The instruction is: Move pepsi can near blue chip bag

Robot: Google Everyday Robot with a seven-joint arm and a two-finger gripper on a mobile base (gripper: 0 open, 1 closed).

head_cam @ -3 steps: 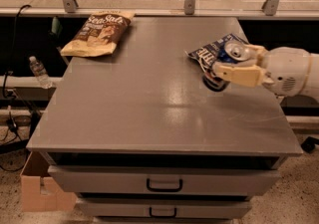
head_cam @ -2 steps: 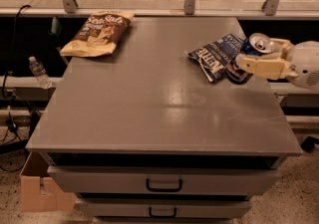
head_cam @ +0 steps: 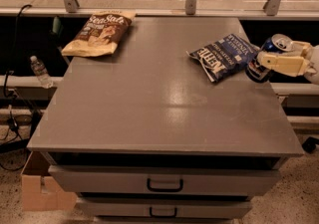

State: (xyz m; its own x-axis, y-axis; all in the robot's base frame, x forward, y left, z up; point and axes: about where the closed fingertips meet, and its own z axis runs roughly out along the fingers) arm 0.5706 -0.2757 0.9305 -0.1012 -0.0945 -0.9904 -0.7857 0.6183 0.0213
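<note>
In tool [head_cam: 263,61], table [head_cam: 149,108] edge: pepsi can [head_cam: 274,45].

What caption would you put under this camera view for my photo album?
The gripper holds the pepsi can at the table's right edge, just beside the blue chip bag.

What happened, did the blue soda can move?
Yes. The small dark-blue aluminium soda can, gripped by the end effector, went right: from in front of the flat navy-blue chip bag to past its right end.
</note>
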